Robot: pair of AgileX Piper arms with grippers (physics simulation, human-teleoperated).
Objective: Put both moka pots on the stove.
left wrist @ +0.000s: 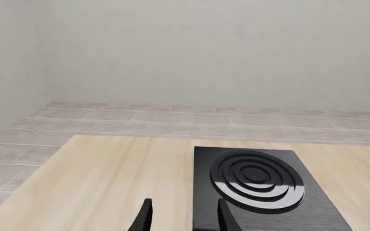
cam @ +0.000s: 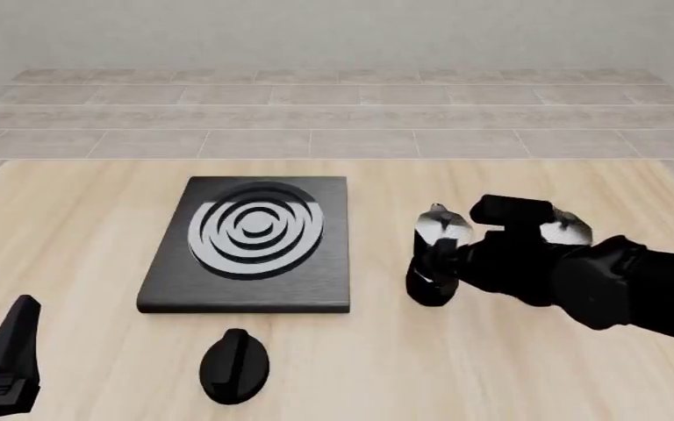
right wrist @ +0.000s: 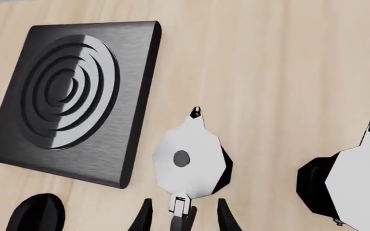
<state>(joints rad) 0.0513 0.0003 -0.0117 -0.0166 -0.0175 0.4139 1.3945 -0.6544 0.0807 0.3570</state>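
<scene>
Evidently risks tipping the nearer moka pot (right wrist: 191, 159) beside the stove (right wrist: 69, 96), right gripper (right wrist: 183, 216) open astride its handle (right wrist: 179, 211), gripping nothing yet.

No readable text, labels or numbers

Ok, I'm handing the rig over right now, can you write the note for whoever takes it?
Left gripper: open, empty, low at the table's near left corner.
Right gripper: open, fingers either side of the nearer moka pot's handle, not closed on it.
Second moka pot stands beside it, further right.
Stove is bare; the black oval knob lies in front of it.
Done: nothing placed.
Left: both pots onto the stove.
</scene>
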